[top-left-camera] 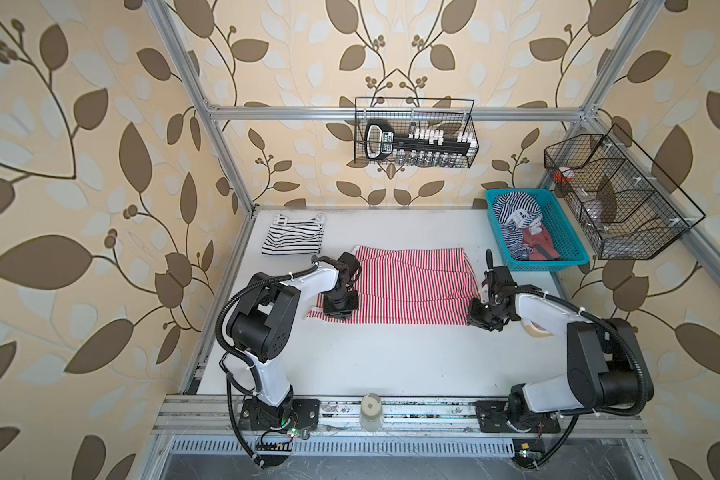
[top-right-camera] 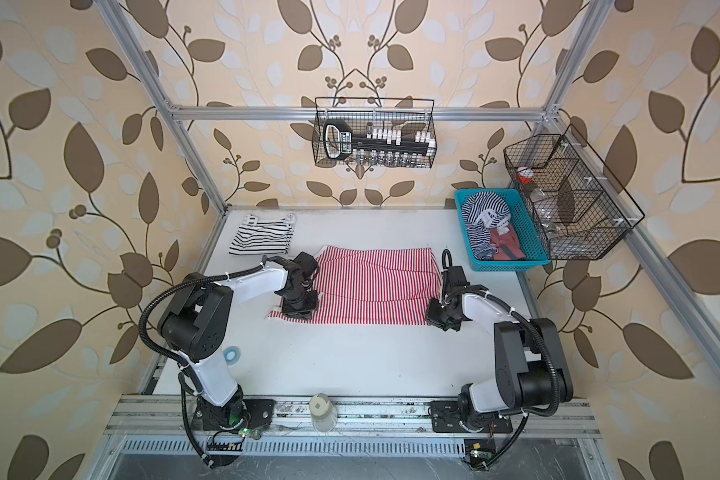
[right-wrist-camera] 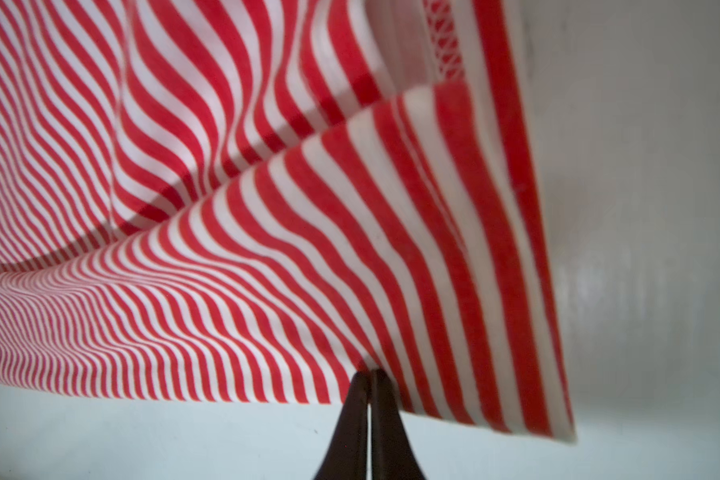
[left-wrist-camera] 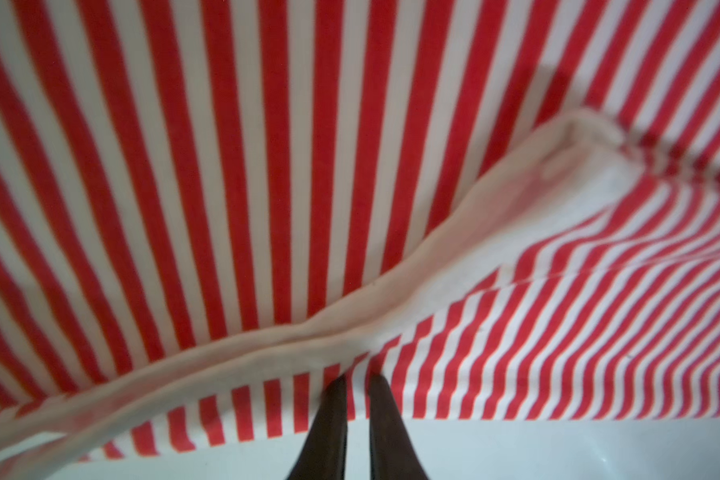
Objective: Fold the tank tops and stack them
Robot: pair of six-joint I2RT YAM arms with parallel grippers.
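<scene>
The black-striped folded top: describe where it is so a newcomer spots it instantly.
Start at the white table and go to its far left corner. There lies the folded white knit top with black stripes, apart from the red-striped top spread mid-table; its stripes are black, not red.

- White tabletop, near half bare.
- Red-striped tank top spread flat across the middle.
- Black-striped tank top folded at far left.
- Blue basket of clothes, far right.
</scene>
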